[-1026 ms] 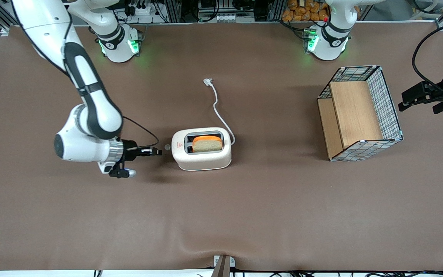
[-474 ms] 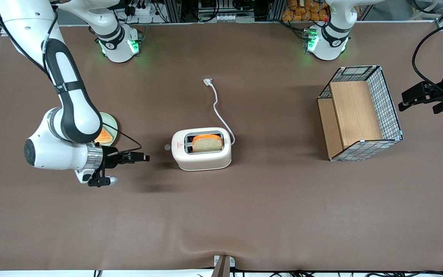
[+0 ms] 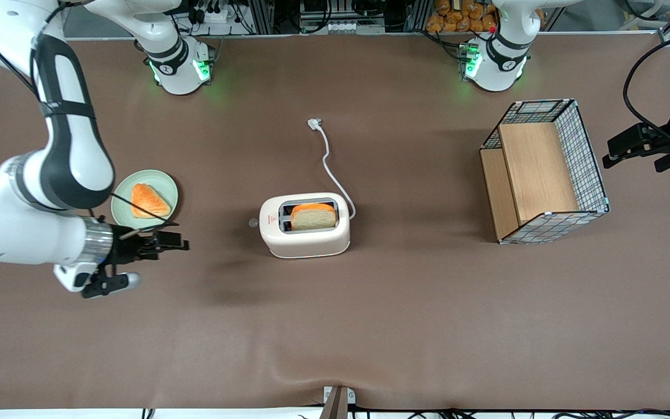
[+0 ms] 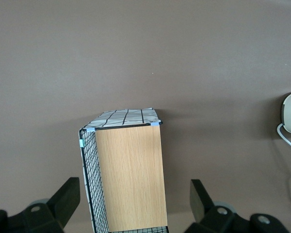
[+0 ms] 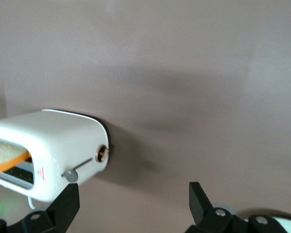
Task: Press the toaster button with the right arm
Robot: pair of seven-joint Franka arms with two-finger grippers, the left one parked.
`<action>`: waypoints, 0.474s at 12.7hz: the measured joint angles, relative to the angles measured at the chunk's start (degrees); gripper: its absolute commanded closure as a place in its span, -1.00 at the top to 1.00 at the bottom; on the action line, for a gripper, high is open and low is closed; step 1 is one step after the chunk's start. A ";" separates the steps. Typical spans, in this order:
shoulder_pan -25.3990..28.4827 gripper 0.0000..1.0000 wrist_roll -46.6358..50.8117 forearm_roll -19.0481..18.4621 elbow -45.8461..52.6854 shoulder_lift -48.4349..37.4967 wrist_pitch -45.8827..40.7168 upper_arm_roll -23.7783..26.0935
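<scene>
The white toaster (image 3: 305, 226) stands mid-table with a slice of toast (image 3: 313, 216) in a slot. Its small grey button (image 3: 253, 222) sticks out of the end that faces the working arm. My right arm (image 3: 61, 151) is white with dark panels. Its black gripper (image 3: 184, 243) hovers open and empty, well apart from the button, toward the working arm's end of the table. The right wrist view shows the toaster (image 5: 53, 141), the button (image 5: 72, 175) on its slider and the open gripper (image 5: 133, 208) with nothing between the fingers.
A green plate (image 3: 163, 183) with an orange-crusted bread slice (image 3: 149, 201) lies beside the gripper, farther from the camera. The toaster's cord (image 3: 329, 163) runs to a plug (image 3: 314, 123). A wire basket (image 3: 544, 171) with wooden boards lies toward the parked arm's end.
My right gripper has drawn back from close to the button, away from the toaster, toward the working arm's end. The plate, hidden by the arm before, has come into sight.
</scene>
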 measured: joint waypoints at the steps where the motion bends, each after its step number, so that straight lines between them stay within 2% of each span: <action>1: -0.51 1.00 -0.01 -0.60 2.72 -0.02 -3.00 0.00; 3: -1.85 1.00 0.00 -2.23 7.56 -0.21 -7.11 0.00; 6: -3.59 1.00 -0.04 -9.84 11.17 -2.68 -8.52 0.10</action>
